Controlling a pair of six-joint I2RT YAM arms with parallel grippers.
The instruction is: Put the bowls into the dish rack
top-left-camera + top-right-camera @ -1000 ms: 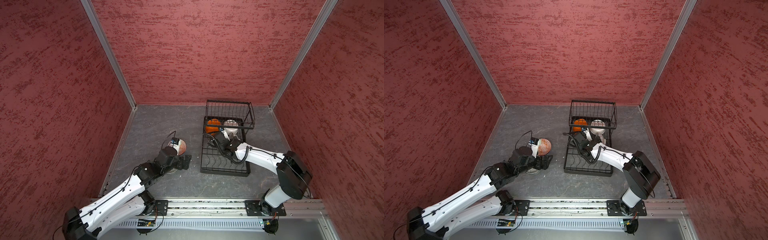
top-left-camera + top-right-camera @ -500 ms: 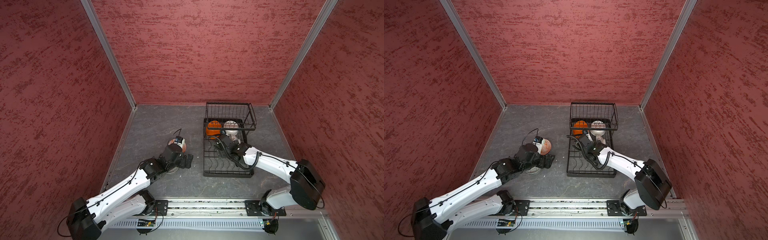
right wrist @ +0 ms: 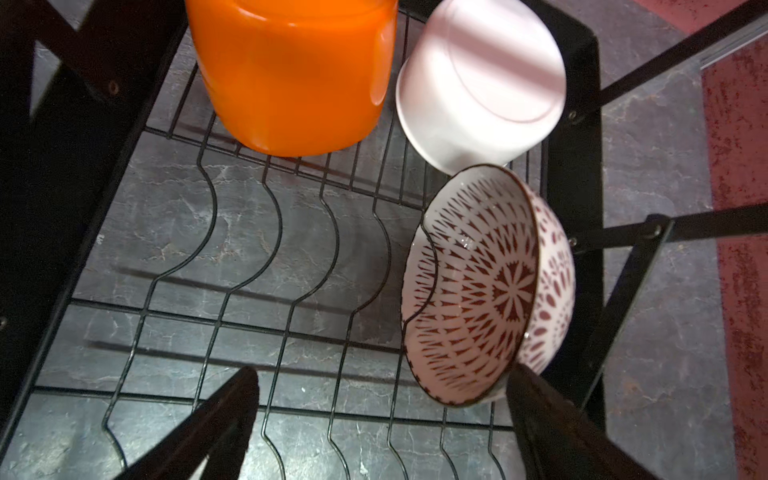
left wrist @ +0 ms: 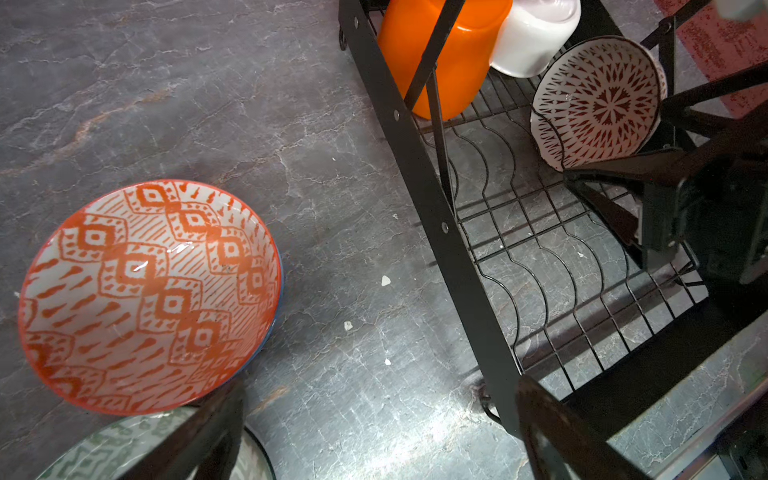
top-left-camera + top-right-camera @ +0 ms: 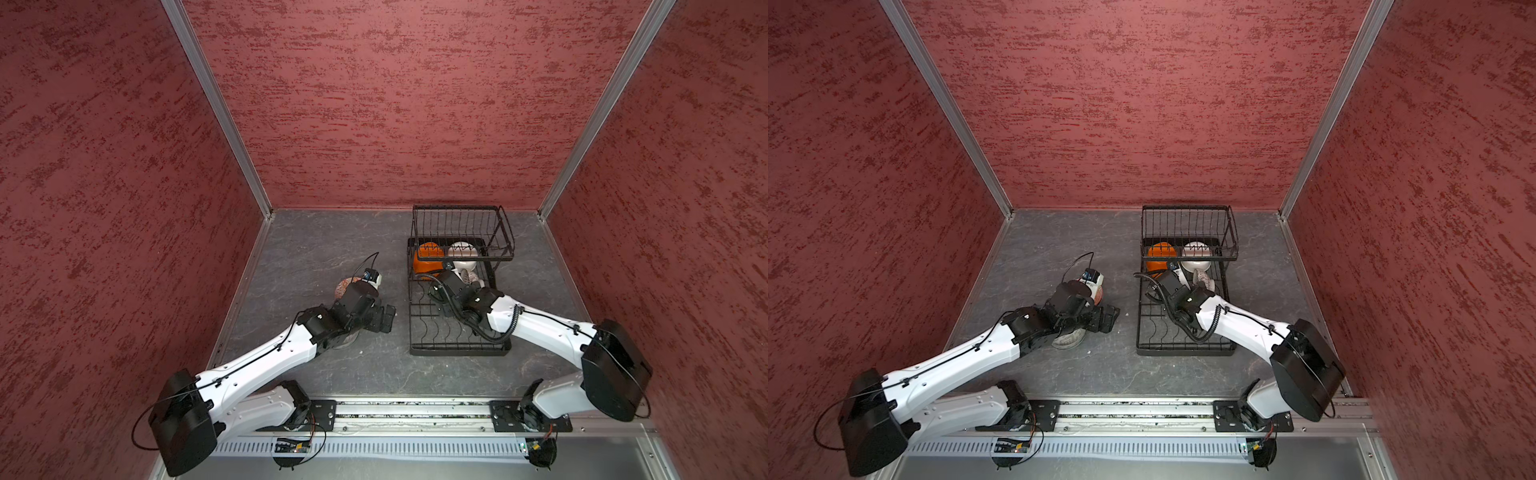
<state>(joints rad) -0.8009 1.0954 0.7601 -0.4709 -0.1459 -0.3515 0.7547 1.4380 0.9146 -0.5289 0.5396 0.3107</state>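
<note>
The black wire dish rack [image 5: 457,351] [image 5: 1183,351] stands right of centre in both top views. Under its raised basket sit an orange bowl [image 3: 291,75] [image 5: 428,255] and a white bowl [image 3: 478,91] [image 5: 463,253]. A white bowl with a dark red pattern [image 3: 486,291] [image 4: 598,104] stands on edge in the dividers. My right gripper [image 3: 382,374] [image 5: 451,282] is open over the rack base, one finger close beside that bowl's rim. On the floor lie a red-orange patterned bowl [image 4: 145,295] and a grey-green bowl [image 4: 108,453]. My left gripper [image 4: 382,386] [image 5: 384,318] hangs open and empty between them and the rack.
The rack's flat base [image 3: 266,232] has bare curved dividers on the side nearer the arms. Red walls close in the grey floor [image 5: 316,245] on three sides. A metal rail [image 5: 415,409] with the arm bases runs along the front.
My right gripper has opened a little wider and drawn back from the dark red patterned bowl, which stays on edge. The left gripper has drifted right toward the rack.
</note>
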